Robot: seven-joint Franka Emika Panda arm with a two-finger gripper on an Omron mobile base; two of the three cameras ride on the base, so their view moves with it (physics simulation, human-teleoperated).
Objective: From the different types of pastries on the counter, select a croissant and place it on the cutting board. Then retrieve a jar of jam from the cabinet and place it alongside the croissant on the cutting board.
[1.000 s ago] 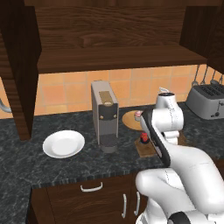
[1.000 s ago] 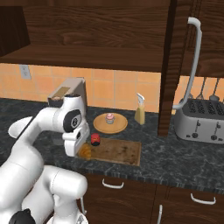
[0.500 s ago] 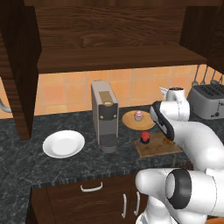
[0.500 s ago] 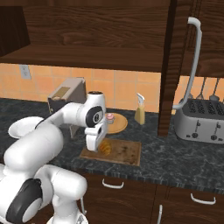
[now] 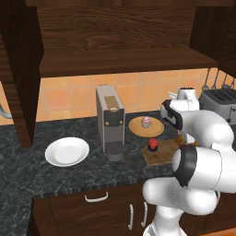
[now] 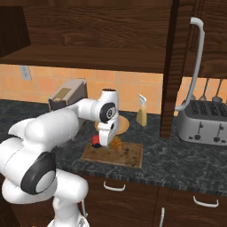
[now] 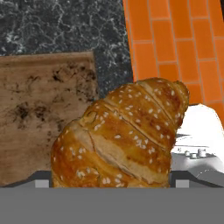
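Here, in the left base view, the cutting board [image 5: 162, 153] is lying on the dark stone counter [image 5: 27, 182] just right of the coffee machine [image 5: 109, 120], and the jar of jam [image 5: 152, 144] is already sitting on the board's far-left part, so the board is serving as the collecting spot for both task items. The pink-frosted cupcake [image 5: 146, 121] is resting on its round wooden plate [image 5: 138, 128] just behind the board, left out as the wrong pastry. In the right base view, the gripper [image 6: 109, 142] is pointing down over the board's left half, with the croissant [image 6: 116, 142] showing golden at its tip, beside the jar; it is hanging low, presumably so the pastry lands next to the jam. In the hand view, the croissant is sitting right at the fingertips with the board's grain beneath and beyond it; the fingers themselves show on either side of it, and the pastry being carried above the board suggests they are clamped on it.
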